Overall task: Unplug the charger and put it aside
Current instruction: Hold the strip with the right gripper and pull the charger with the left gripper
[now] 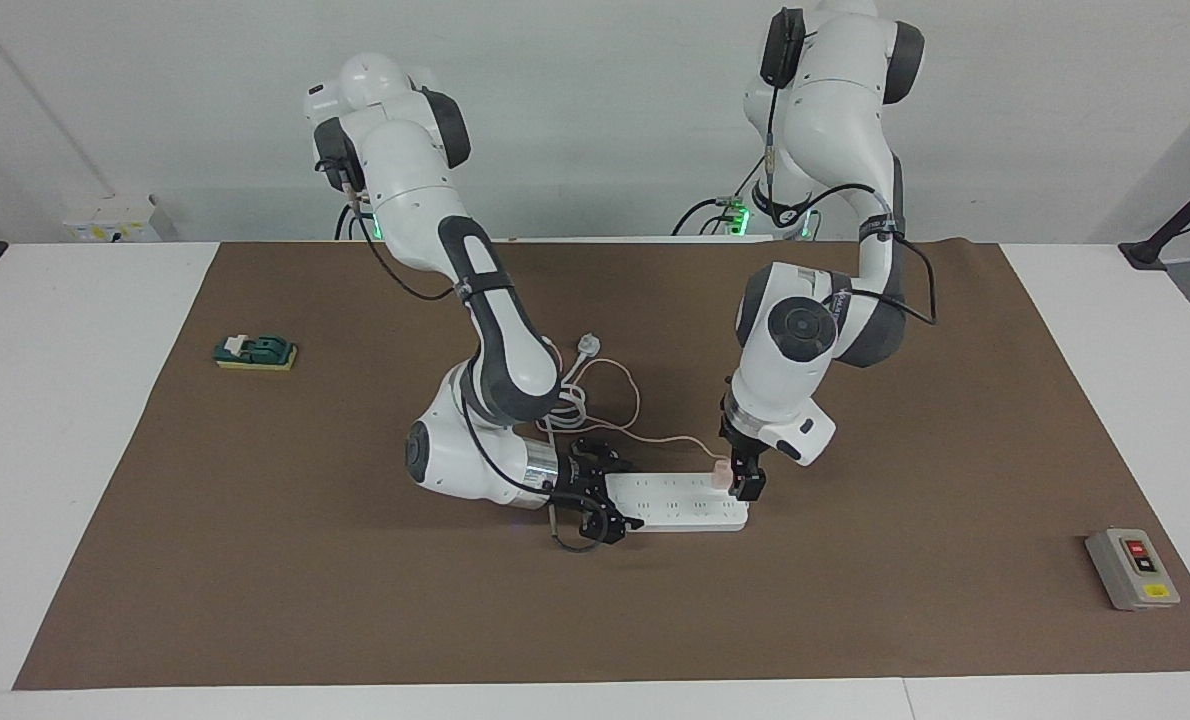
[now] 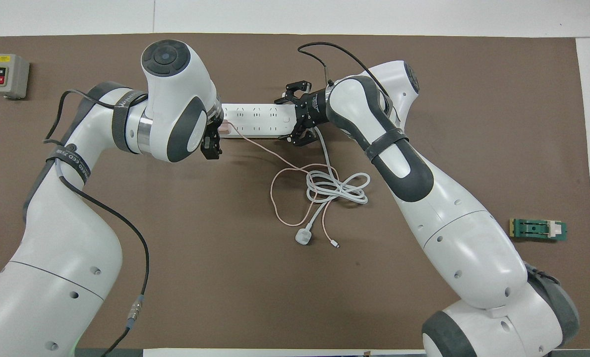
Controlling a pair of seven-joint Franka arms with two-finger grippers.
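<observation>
Brown paper matting (image 1: 355,600) covers the middle of a white table (image 1: 55,450) that stands against a plain pale wall.

The small pale-pink cube-shaped charger (image 1: 720,474) sits plugged into the white multi-socket power strip (image 1: 675,502), at the strip's end toward the left arm. The left gripper (image 1: 747,483) points down at that same end, its black fingers set wide and standing just beside the charger with nothing held; whether they touch the cube cannot be told. From the charger a thin pink cable (image 2: 275,198) runs toward the robots and loops on the mat next to the strip's coiled thick white cord (image 2: 337,188).

The right gripper (image 1: 600,495) lies low at the strip's other end, its fingers spread to either side of the strip; whether they press on it cannot be told.

Well apart from both grippers, a grey switch box with a red switch and a yellow label (image 1: 1132,568) rests near the left arm's end of the mat, and a small green block (image 1: 255,351) near the right arm's end.
</observation>
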